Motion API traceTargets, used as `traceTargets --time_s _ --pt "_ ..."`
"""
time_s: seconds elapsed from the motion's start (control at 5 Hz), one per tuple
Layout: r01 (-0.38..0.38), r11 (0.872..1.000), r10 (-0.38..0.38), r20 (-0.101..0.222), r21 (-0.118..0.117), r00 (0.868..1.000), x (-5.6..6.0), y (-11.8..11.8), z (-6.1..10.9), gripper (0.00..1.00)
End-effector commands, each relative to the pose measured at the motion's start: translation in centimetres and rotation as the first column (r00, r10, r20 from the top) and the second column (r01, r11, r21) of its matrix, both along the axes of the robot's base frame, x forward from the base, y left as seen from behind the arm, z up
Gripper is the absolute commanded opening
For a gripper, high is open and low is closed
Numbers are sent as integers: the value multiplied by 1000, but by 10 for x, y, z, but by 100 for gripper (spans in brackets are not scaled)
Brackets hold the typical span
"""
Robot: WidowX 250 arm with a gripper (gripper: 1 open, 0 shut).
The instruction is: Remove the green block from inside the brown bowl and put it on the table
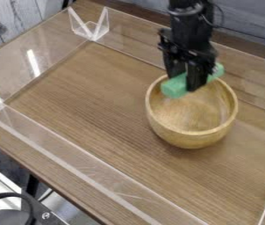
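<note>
My gripper [190, 81] points straight down and is shut on the green block [177, 86], which hangs between its black fingers just above the far rim of the brown bowl [191, 119]. The block sticks out to both sides of the fingers, its left end lower. Nothing lies inside the bowl. The bowl stands on the table [88, 105], right of centre.
Low clear acrylic walls [53, 149] border the tabletop on the near and left sides. A clear acrylic corner piece [90, 25] stands at the back left. A black cable [6, 206] lies below the table's near edge.
</note>
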State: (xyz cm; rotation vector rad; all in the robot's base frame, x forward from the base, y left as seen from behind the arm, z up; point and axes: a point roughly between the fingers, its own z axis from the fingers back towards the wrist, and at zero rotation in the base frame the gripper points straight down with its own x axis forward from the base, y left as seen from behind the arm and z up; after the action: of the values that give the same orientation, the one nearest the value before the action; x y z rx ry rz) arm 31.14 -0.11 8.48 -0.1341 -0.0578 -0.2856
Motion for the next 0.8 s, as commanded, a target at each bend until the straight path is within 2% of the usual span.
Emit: traceTargets --time_s 0.0,0.2,0.4,0.6 --pt "-60 998 61 107 -7 992 21 38 32 0" --pt "-99 995 100 101 -14 990 32 78 26 0" --pt "-72 997 74 92 -23 993 45 86 13 0" --pt "-90 996 89 100 2 991 51 85 8 0"
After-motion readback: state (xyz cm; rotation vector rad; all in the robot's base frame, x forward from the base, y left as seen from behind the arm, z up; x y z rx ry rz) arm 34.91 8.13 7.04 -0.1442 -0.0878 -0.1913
